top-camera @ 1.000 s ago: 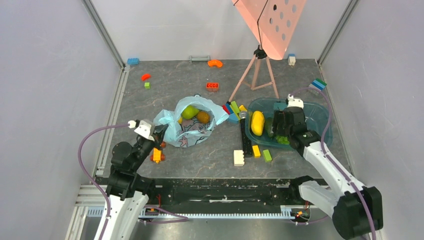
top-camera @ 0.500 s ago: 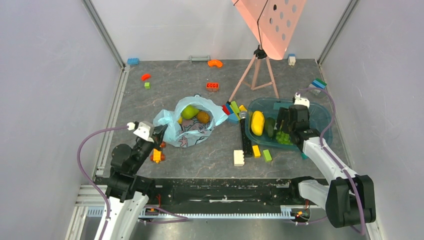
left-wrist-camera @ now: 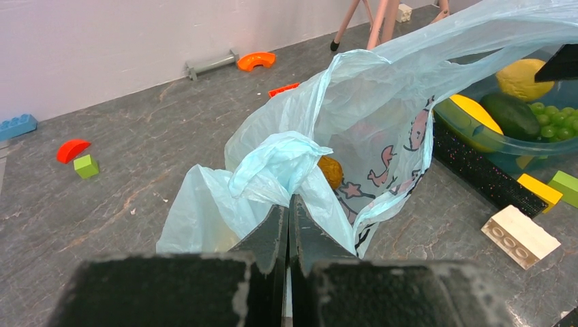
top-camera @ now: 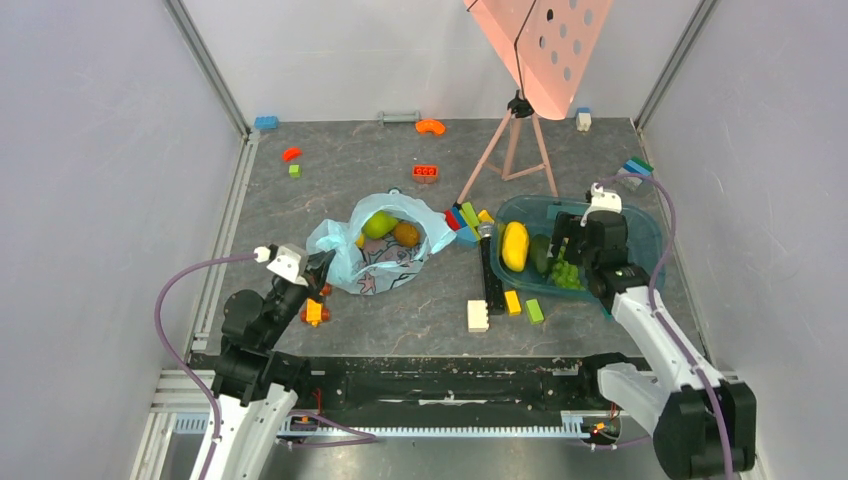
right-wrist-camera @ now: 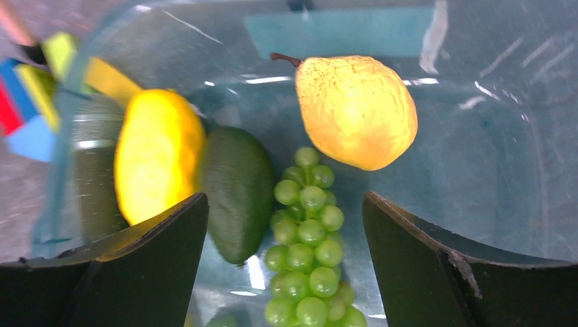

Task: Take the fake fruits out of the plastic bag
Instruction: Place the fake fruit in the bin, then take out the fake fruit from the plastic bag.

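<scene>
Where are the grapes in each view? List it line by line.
Top external: grapes right of centre, in the tub.
Left wrist: grapes at far right edge, past the bag.
Right wrist: grapes bottom centre, inside the open right gripper.
Shared landmark: avocado, left of them everywhere.

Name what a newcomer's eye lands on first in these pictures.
The crinkly light blue plastic bag at mid-table draws the eye, its edge pinched in the shut left gripper, with a green fruit and an orange fruit showing in its mouth. To its right, the teal tub holds a yellow pear and grapes under the open right gripper. At the back, a pink perforated panel sits on a tripod.
</scene>
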You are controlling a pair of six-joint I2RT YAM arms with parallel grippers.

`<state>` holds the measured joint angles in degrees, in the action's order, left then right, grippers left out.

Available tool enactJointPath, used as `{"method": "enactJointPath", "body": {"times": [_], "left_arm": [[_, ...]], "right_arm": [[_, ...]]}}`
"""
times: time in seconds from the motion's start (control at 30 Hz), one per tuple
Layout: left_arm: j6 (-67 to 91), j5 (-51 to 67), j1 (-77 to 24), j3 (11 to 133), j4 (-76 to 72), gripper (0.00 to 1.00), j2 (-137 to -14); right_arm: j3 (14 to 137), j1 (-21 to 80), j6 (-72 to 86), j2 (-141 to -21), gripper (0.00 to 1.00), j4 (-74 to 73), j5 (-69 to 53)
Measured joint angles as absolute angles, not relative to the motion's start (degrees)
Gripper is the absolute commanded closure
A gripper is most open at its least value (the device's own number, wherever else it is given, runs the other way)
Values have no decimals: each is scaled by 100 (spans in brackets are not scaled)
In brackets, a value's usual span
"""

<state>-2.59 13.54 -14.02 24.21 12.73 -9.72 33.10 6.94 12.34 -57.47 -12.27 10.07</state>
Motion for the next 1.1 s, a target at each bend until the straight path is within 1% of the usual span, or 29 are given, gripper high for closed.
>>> {"method": "enactJointPath", "body": {"times": [0.17, 0.23, 0.3, 0.4, 0.77, 1.0, 1.1], "left_arm": [[-259, 1354, -1402, 2421, 1273, 98, -974], [-259, 1354, -1402, 2421, 1275, 98, -985], [-259, 1354, -1402, 2421, 1275, 98, -1022], [-259, 1350, -1426, 2421, 1295, 98, -1100], [-257, 1216, -1500, 2421, 1341, 98, -1109], [-257, 1205, -1516, 2421, 1343, 98, -1109], [-257, 1205, -1520, 2421, 1343, 98, -1109]], "right_arm": [[3258, 943, 1129, -4853, 14, -1116, 469], [3332, 1503, 982, -4648, 15, -1177, 532], [3573, 2331, 819, -4678, 15, -1330, 709], [4084, 3227, 670, -4888, 16, -1542, 825], [5946, 4932, 456, -6058, 20, -1890, 1245], [7863, 6410, 196, -6973, 27, -2036, 1806], [8514, 6923, 47, -7446, 32, -2038, 1968]]}}
